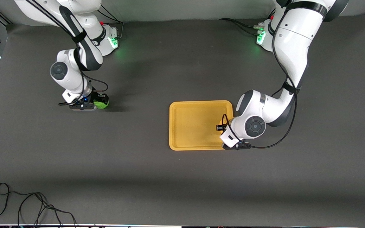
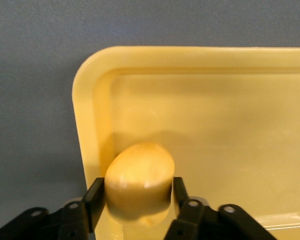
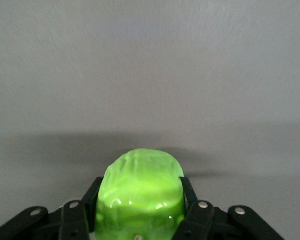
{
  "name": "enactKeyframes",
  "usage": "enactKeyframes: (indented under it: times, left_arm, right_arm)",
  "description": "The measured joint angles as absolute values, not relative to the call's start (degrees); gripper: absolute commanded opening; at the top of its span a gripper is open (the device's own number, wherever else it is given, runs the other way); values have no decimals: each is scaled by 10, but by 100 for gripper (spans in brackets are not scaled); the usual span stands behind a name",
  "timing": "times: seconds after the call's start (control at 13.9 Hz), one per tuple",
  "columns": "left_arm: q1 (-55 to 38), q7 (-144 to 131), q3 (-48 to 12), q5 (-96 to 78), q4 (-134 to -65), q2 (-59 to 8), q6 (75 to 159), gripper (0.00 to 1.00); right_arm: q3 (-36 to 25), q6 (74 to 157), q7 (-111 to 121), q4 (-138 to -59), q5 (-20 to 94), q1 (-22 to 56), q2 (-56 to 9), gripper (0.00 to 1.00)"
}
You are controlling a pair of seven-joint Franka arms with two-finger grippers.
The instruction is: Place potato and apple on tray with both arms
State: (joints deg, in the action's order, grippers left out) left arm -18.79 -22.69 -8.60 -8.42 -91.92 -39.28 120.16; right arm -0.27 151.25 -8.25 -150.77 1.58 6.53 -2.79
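The yellow-orange tray (image 1: 195,126) lies on the dark table. My left gripper (image 2: 138,187) is low over the tray's corner nearest the front camera, at the left arm's end. Its pads lie against the sides of the potato (image 2: 140,172), which rests on the tray floor (image 2: 215,125) close to the rim. In the front view the left arm's wrist (image 1: 252,126) hides the potato. Toward the right arm's end, well clear of the tray, my right gripper (image 1: 97,104) is down at the table. It is shut on the green apple (image 1: 102,103), which fills the space between the fingers (image 3: 187,192).
A loose black cable (image 1: 27,205) curls near the table's front edge at the right arm's end. The two arm bases (image 1: 111,39) (image 1: 261,36) glow green along the table edge farthest from the front camera. Bare dark mat (image 1: 138,126) separates the apple from the tray.
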Motion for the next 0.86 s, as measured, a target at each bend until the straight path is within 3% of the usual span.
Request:
enactKeyframes:
  times: [0.07, 0.43, 0.65, 0.86]
  left_arm:
    - [-188, -227, -86, -82, -919, -393, 1202, 98]
    - [-184, -227, -79, -70, -904, -376, 1193, 99]
    - [-146, -224, -72, -67, -891, -313, 1156, 99]
    - [-88, -173, -70, -60, -888, -230, 1084, 100]
  right_arm:
    - [-8, 1469, -81, -1484, 16, 65, -6, 48]
    - [-19, 1206, -80, -1301, 16, 65, 75, 48]
    - [-19, 1085, -80, -1168, 16, 65, 64, 48]
    - [-19, 1046, -79, -1072, 16, 65, 20, 48]
